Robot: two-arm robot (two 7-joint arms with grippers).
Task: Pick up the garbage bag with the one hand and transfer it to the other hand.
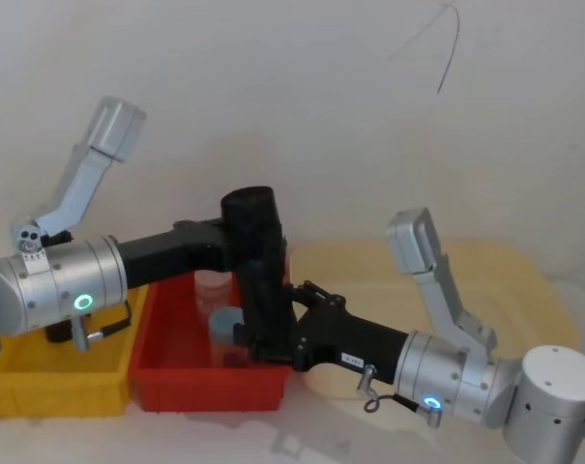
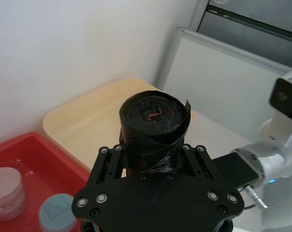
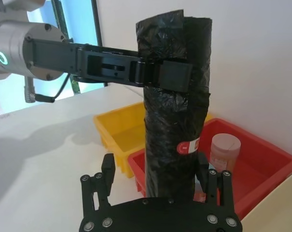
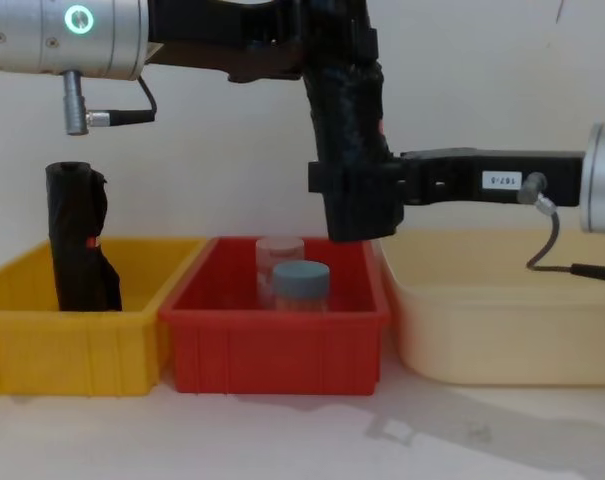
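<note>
The garbage bag (image 1: 258, 251) (image 4: 347, 120), a tight black roll with a small red mark (image 3: 188, 145), hangs upright above the red bin (image 4: 272, 350). My left gripper (image 1: 246, 235) (image 2: 153, 154), on the green-lit arm, is shut on the roll's upper part. Its fingers (image 3: 172, 76) press on both sides. My right gripper (image 1: 263, 333) (image 3: 155, 169) (image 4: 354, 195), on the blue-lit arm, stands open around the roll's lower end. One finger (image 3: 107, 171) is clearly apart from the bag, and the other lies close against it.
The red bin holds a clear jar (image 4: 279, 250) and a blue-lidded jar (image 4: 301, 280) to the left of the roll. A yellow bin (image 4: 62, 340) on the left holds a looser black roll (image 4: 77, 240). A cream tray (image 4: 502, 330) sits on the right.
</note>
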